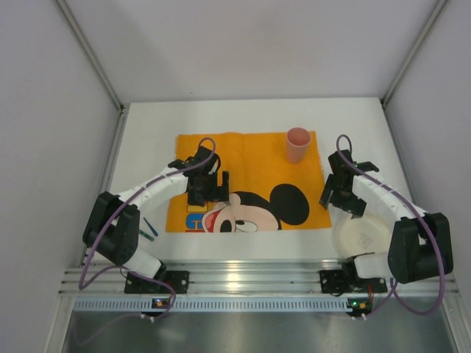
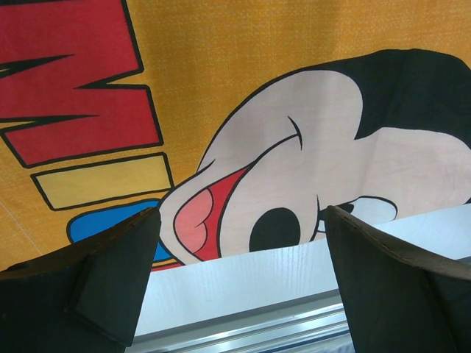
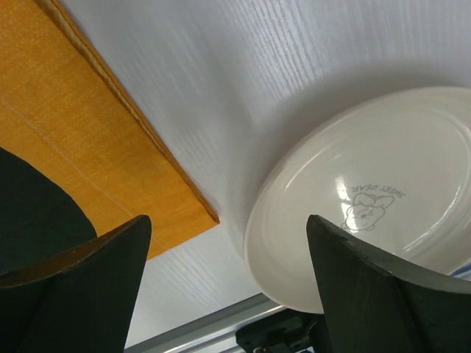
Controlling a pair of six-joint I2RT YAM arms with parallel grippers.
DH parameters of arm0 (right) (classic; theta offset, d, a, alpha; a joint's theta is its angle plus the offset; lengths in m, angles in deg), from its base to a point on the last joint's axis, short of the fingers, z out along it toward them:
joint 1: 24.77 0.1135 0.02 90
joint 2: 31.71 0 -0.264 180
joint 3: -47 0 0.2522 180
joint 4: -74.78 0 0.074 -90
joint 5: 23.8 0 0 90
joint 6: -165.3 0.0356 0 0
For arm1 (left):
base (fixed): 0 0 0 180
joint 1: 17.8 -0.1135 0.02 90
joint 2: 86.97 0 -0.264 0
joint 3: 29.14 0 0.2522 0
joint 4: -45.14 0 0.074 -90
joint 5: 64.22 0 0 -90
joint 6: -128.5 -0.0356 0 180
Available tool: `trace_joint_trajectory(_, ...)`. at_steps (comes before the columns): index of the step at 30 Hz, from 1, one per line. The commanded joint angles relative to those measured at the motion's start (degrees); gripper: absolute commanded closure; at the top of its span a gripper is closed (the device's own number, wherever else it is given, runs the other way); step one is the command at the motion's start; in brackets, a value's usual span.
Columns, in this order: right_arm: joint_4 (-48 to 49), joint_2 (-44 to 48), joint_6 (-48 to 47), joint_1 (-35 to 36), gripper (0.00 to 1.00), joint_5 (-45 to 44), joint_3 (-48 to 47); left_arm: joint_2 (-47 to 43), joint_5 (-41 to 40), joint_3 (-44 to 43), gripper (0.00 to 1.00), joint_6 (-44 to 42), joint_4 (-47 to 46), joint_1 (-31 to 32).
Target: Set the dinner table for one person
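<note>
The dinner table point(image 1: 243, 118) is a large plain white matte rectangular worktop that fills the middle of the overhead view, with the two arms mounted at its near edge.

At far left, a thin teal stick-shaped item point(image 1: 149, 229), possibly a utensil though it is too small to tell, lies on the white surface beside the left arm.

Next comes an orange rectangular cloth placemat printed with Mickey Mouse's face point(image 1: 250, 158), spread flat across the centre. The left hand point(image 1: 211, 185) is over its near-left part, above the printed face point(image 2: 294, 169). Its fingers stand wide apart, holding nothing.

A pink plastic cup point(image 1: 298, 144) stands upright on the placemat's far right corner.

The right hand point(image 1: 337, 193) is at the placemat's right edge, fingers spread wide and holding nothing point(image 3: 228, 250).

Furthest right, a round white shallow plate with a small printed bear mark point(image 3: 383, 198) lies on the bare worktop, just beside the placemat's near right corner, partly hidden under the right arm in the overhead view point(image 1: 364, 235).
</note>
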Motion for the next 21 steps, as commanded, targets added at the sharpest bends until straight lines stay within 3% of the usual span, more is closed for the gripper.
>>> trace_joint_trajectory(1, 3.0, -1.0, 1.6, -0.4, 0.14, 3.0, 1.8, 0.1, 0.7, -1.7, 0.02, -1.4, -1.7, 0.3)
trace_joint_trajectory(6, 7.6, -2.5, 3.1, -0.5, 0.25, 5.7, 7.0, -1.4, -0.3, -1.4, 0.02, -1.5, -0.5, 0.3)
trace_joint_trajectory(9, 9.8, -3.2, 4.4, -0.5, 0.4, 6.2, 9.9, -2.8, -0.7, -0.3, 0.02, -1.3, 0.1, 0.3)
trace_joint_trajectory(14, 10.8, -4.5, 4.3, -0.5, 0.8, 4.9, 11.5, -4.7, -1.1, 1.6, 0.02, -0.8, 0.9, 0.3)
trace_joint_trajectory(16, 10.6, -4.2, 4.1, -0.4, 0.89, 4.5, 11.5, -5.1, -1.4, 1.8, 0.02, -0.8, 1.1, 0.3)
trace_joint_trajectory(21, 8.0, -1.7, 4.1, -0.5, 0.88, 4.5, 9.8, -4.5, -1.6, 0.9, 0.02, -1.3, 1.5, 0.3)
